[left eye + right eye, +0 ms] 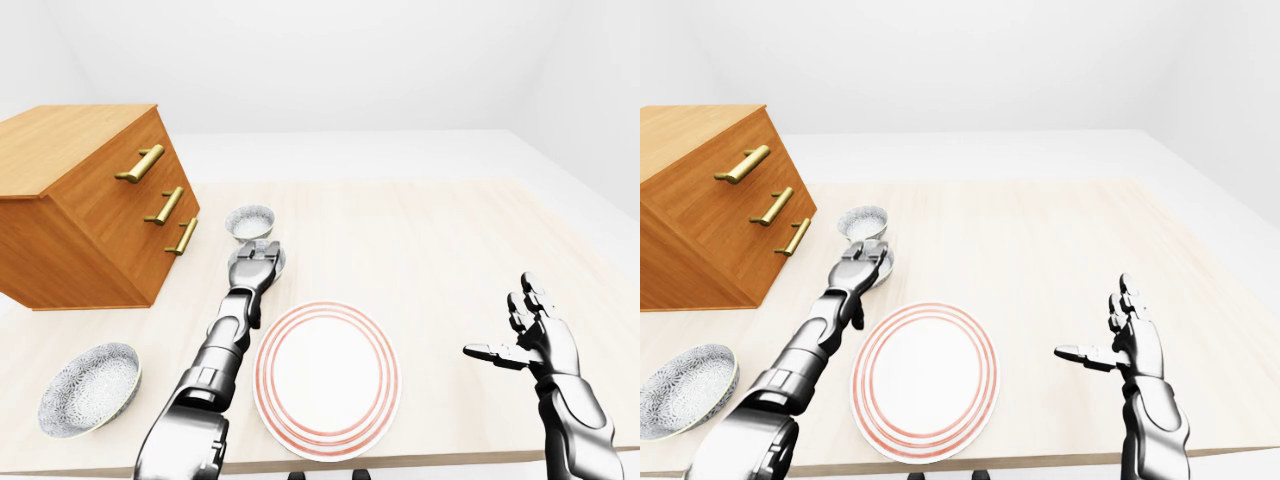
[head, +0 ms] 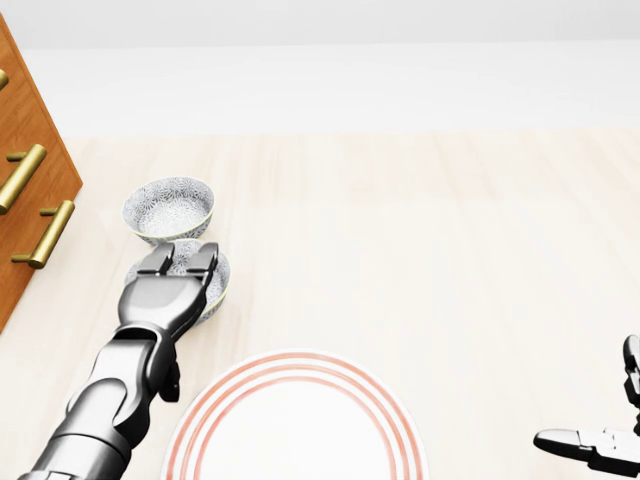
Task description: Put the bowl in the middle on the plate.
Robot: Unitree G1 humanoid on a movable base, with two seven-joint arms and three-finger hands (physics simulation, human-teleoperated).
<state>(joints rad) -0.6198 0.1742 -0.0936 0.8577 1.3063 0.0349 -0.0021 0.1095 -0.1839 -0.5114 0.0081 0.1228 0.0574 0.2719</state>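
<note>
Bowl count on the table [image 2: 450,250]: 3. In the head view the middle bowl [image 2: 217,283] sits on the wood just below the upper bowl [image 2: 168,205] and up-left of the plate [image 2: 300,360], apart from it. My left hand [image 2: 168,290] lies over it, with its fingers [image 2: 205,252] straight across its top. The thumb is hidden, so I cannot tell whether it pinches the rim. The 3rd bowl [image 1: 88,388] lies well apart, below the drawer chest [image 1: 80,200]. My right hand [image 1: 535,340] hangs with fingers spread, right of the plate.
</note>
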